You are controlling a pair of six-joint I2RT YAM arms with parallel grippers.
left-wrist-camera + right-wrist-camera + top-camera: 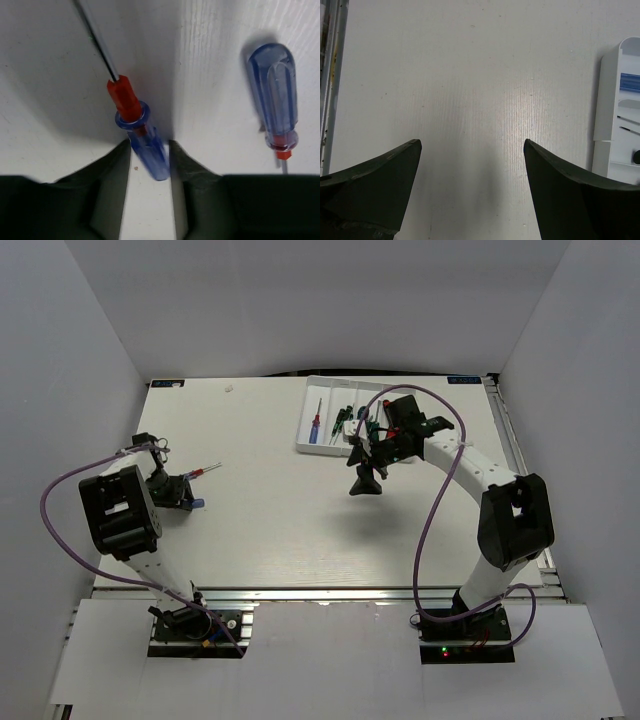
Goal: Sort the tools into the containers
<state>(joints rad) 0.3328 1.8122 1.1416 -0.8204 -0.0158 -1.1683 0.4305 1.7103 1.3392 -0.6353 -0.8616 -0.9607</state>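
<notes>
My left gripper (150,145) is low over the table at the left (190,483), closing on the end of a small blue-handled screwdriver (149,152) with a red collar; its shaft points away. A second blue-handled screwdriver (274,90) lies on the table just to the right of the fingers, also seen in the top view (197,503). My right gripper (365,483) is open and empty above the table (472,145), in front of the white tray (303,435). The tray holds a small red-and-blue screwdriver (314,427) and green-handled screwdrivers (345,420); my right arm hides its right part.
The tray's left edge shows in the right wrist view (607,100). The purple cable (445,490) loops off the right arm. White walls close in the table at the back and both sides. A small white scrap (229,389) lies near the back edge.
</notes>
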